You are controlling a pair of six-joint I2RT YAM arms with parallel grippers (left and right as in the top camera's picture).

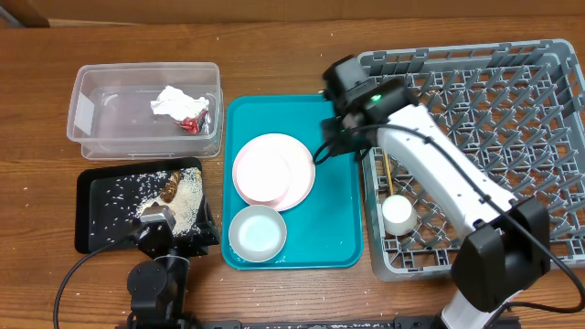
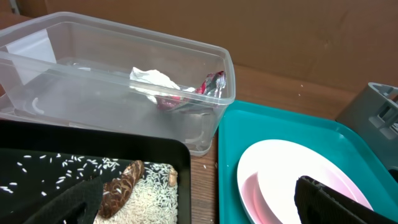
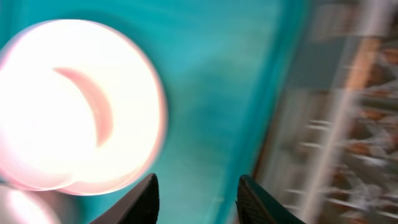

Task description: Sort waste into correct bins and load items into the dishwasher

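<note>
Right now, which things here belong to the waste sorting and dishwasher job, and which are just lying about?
Job: tissue, red wrapper, clear tub, rice, brown scraps, black tray, plate, bowl, cup, chopsticks, grey rack.
Lying about: teal tray, though plate and bowl sit on it.

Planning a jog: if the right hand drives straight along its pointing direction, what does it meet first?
Probably the bare teal tray floor, between the plate and the dish rack. The right wrist view is blurred, so depth is uncertain.

Left gripper (image 1: 172, 225) sits low at the near left, jaws spread wide. Right arm (image 1: 441, 175) stretches from near right to far centre, right gripper (image 3: 196, 200) parted, holding nothing.
</note>
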